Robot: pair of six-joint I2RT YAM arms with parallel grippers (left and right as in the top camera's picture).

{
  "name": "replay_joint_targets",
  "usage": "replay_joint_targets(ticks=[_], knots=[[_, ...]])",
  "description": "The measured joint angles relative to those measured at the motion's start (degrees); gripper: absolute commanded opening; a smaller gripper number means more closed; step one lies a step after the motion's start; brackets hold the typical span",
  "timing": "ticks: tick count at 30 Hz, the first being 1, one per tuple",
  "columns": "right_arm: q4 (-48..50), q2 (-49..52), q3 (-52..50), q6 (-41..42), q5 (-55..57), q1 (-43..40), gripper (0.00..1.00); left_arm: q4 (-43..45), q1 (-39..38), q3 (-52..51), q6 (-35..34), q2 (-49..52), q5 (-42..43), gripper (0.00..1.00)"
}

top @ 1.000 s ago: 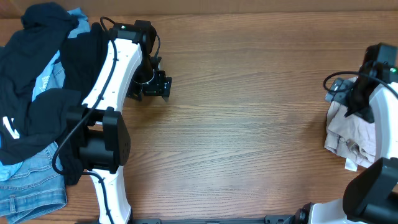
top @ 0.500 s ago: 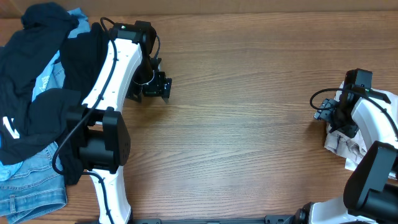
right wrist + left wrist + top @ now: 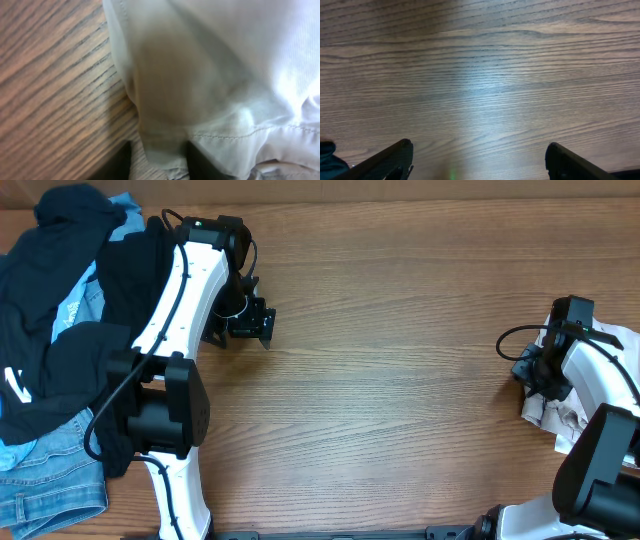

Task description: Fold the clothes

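Observation:
The light beige shorts (image 3: 545,412) lie bunched at the table's right edge, partly under my right arm. In the right wrist view their stitched hem (image 3: 210,75) shows beside bare wood, and a fold of it sits between the two dark fingers of my right gripper (image 3: 159,160), which has closed in on that edge. From overhead this gripper (image 3: 530,370) is at the left side of the shorts. My left gripper (image 3: 262,323) hovers open over bare wood at the upper left, nothing between its fingers (image 3: 395,157).
A heap of other clothes fills the left edge: a black garment (image 3: 50,370), a light-blue one (image 3: 78,302) and denim (image 3: 45,485) at the front corner. The wooden table (image 3: 400,380) stretches between the two arms.
My right gripper moved down and left onto the near-left edge of the shorts, and its jaws narrowed around the hem. The left arm stayed still.

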Motion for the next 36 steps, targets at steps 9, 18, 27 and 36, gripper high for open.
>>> replay_joint_targets(ticks=[9, 18, 27, 36], knots=[[-8.55, -0.02, 2.64, 0.72, 0.96, 0.0, 0.04, -0.28, 0.0, 0.0, 0.0, 0.0, -0.02, 0.88], [-25.81, -6.71, 7.23, 1.36, 4.55, 0.0, 0.04, 0.85, 0.0, 0.0, 0.0, 0.0, 0.0, 0.88], [-18.56, -6.73, -0.17, 1.66, 3.23, 0.0, 0.31, 1.14, 0.0, 0.0, 0.46, 0.0, 0.0, 0.9], [-15.96, -6.75, -5.4, -10.12, -26.29, 0.0, 0.31, 1.27, 0.0, 0.0, 1.55, 0.0, -0.02, 0.9]])
